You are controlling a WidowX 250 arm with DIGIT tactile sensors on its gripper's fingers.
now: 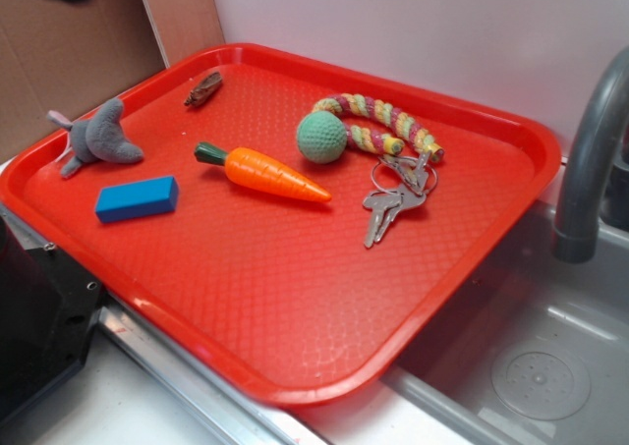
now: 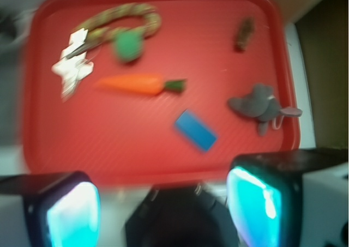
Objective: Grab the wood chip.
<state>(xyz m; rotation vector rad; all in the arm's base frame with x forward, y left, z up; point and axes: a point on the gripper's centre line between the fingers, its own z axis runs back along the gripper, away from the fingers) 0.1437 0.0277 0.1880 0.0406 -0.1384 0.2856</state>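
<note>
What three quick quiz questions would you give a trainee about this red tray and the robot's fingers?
1. True or false: the wood chip touches the blue block.
2. Which lies nearest the wood chip? A) keys B) grey plush toy C) green ball
3. Fill in: the toy carrot's green end points toward the ____ toy.

Key: 1 false, they lie apart on the tray. 2 B. 3 grey plush. The fingers stand apart, holding nothing.
</note>
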